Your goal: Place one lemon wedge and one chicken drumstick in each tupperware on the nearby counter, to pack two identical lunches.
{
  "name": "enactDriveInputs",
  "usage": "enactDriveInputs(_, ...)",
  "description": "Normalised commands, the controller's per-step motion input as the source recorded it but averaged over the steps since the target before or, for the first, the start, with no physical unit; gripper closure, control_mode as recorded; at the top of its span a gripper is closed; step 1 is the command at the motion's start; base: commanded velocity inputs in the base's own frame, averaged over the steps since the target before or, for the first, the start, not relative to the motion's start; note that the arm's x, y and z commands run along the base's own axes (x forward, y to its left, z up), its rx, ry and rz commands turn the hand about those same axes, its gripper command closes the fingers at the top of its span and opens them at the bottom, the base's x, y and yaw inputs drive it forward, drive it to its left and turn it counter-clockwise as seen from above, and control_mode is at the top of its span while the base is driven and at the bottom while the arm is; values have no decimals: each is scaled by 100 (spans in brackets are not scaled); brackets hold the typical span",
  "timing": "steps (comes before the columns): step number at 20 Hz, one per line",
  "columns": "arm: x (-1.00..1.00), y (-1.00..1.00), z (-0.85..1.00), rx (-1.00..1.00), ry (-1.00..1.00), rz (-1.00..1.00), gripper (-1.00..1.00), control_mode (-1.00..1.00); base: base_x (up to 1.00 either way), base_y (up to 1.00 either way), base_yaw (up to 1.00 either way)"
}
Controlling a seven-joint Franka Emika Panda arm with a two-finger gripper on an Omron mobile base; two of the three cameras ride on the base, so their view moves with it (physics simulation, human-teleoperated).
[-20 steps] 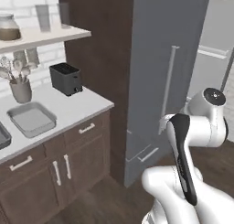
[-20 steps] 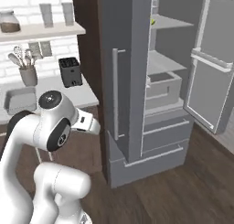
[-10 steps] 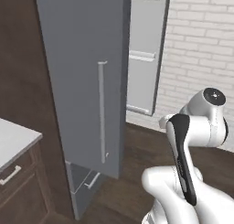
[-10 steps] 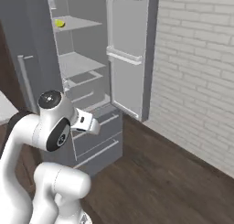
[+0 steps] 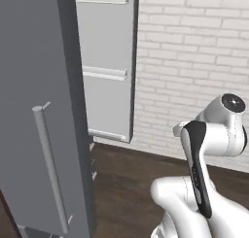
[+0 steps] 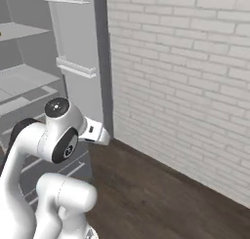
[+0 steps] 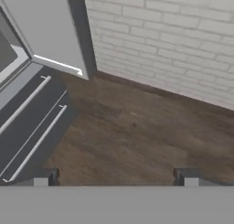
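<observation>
**Base facing fridge door and brick wall, nothing held**

Claw [image 7: 116,177] spread wide, empty, hanging over the wood floor [image 7: 137,127] beside the open fridge door [image 5: 104,62]. Can't place the drumsticks, lemon wedges or tupperware. Risk: arm elbow clips the door or brick wall [image 6: 185,77] while the base drives

White Franka arm [image 5: 209,149] folded up, elbow high; gripper [image 7: 116,176] aimed down, small dark fingers [image 7: 45,176] wide apart, empty.

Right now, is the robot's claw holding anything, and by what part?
Nothing. The gripper is open, its fingertips wide apart over bare wooden floor, with nothing between them.
</observation>
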Motion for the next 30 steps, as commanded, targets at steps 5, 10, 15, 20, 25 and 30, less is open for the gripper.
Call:
enactDriveInputs(5, 0, 0, 0, 0, 0, 0, -100, 100, 53, -12, 39)
enactDriveInputs(10, 0, 0, 0, 0, 0, 0, -100, 100, 56, -35, 67)
enactDriveInputs(15, 0, 0, 0, 0, 0, 0, -100, 100, 81, -53, 74)
enactDriveInputs(20, 0, 0, 0, 0, 0, 0, -100, 100, 41, -33, 75)
enactDriveInputs(25, 0, 0, 0, 0, 0, 0, -100, 100, -18, 52, 38)
enactDriveInputs(30, 0, 0, 0, 0, 0, 0, -100, 100, 1, -1, 4)
